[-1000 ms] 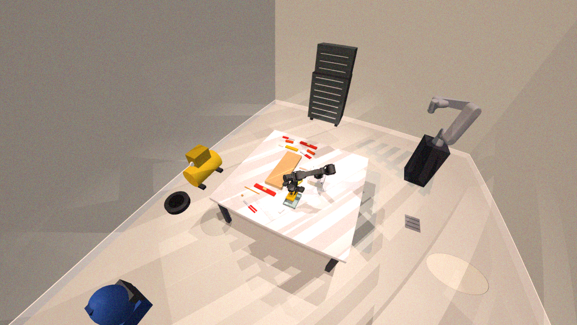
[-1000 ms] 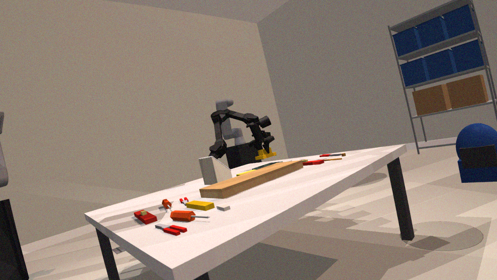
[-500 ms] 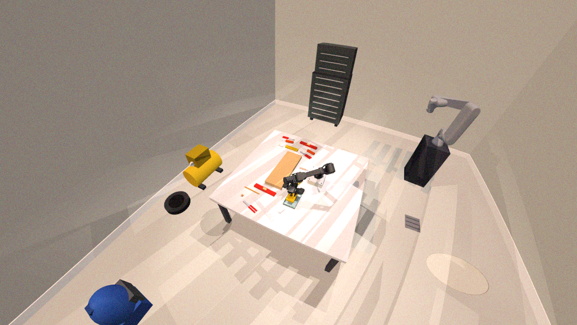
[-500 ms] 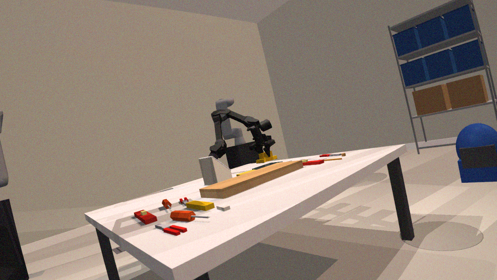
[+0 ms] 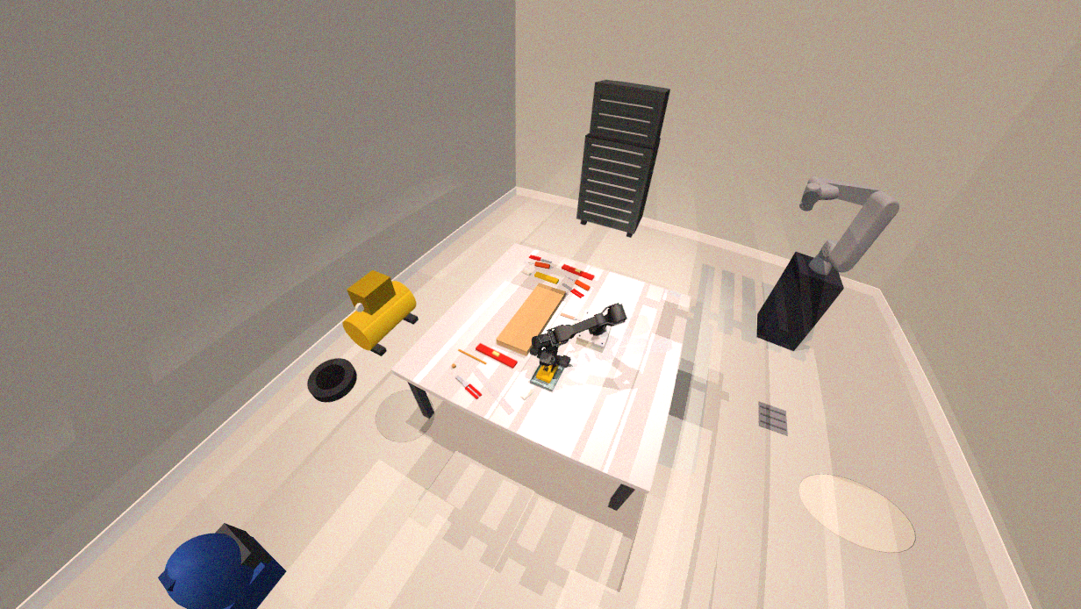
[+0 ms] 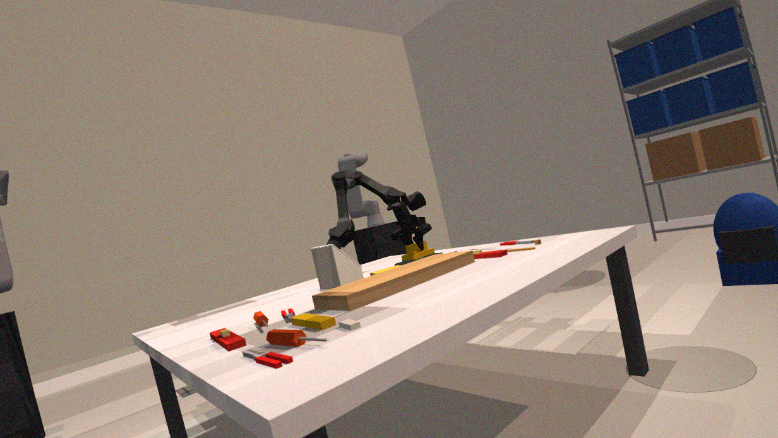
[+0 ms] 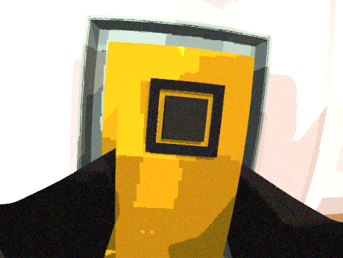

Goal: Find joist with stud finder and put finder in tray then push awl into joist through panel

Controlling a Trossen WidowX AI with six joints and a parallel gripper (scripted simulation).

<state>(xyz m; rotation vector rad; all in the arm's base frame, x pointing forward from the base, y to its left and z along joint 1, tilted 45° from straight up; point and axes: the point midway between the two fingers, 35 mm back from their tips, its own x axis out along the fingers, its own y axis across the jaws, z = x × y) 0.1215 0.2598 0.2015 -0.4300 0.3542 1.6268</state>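
My gripper [image 5: 548, 366] [image 6: 418, 246] [image 7: 174, 156] is shut on the yellow stud finder [image 5: 545, 374] [image 6: 417, 252] [image 7: 128, 138], which has a dark square on top. The stud finder is inside the outline of the grey-green tray [image 5: 541, 386] [image 7: 86, 112], low down; I cannot tell whether it touches the tray floor. The tan floor panel [image 5: 527, 313] [image 6: 394, 279] lies beside the tray, with no hole that I can make out. A yellow item [image 6: 383, 270] shows behind the panel; I cannot tell whether it is the awl. The joist is hidden.
A red level [image 5: 496, 355] [image 6: 490, 254] and a thin orange stick [image 5: 472, 356] lie near one panel end. Screwdrivers, red pliers and a yellow block [image 5: 546, 277] [image 6: 312, 321] lie past the other end. A pale upright wedge [image 6: 329, 266] stands between panel and arm base.
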